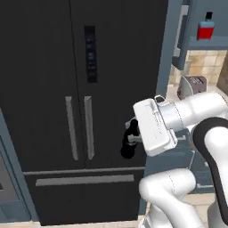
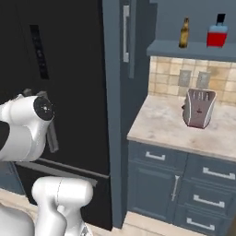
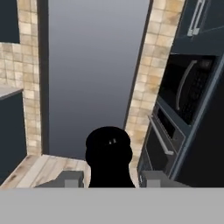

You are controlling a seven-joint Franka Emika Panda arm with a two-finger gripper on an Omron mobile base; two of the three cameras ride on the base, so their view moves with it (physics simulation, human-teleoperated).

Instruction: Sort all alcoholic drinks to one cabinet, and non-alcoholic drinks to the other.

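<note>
We see our pincer [image 1: 128,143] held in front of the black refrigerator [image 1: 67,89], closed narrow on the small black cola bottle [image 1: 129,141]. In the hand view the cola bottle's dark rounded top [image 3: 108,154] rises between the two finger tips [image 3: 65,178], which press against its sides. Well above the pincer and off to its right, an open cabinet shelf [image 2: 193,47] carries the squat square bottle of red liquid [image 2: 216,31] with its black cap, standing upright, and near it the slim amber-brown beer bottle [image 2: 184,33], also upright; the two stand apart from each other. Below that shelf, to the right of the pincer, a toaster [image 2: 199,108] sits on the bench [image 2: 161,124] against the tiled wall, above blue-grey drawers [image 2: 156,156].
</note>
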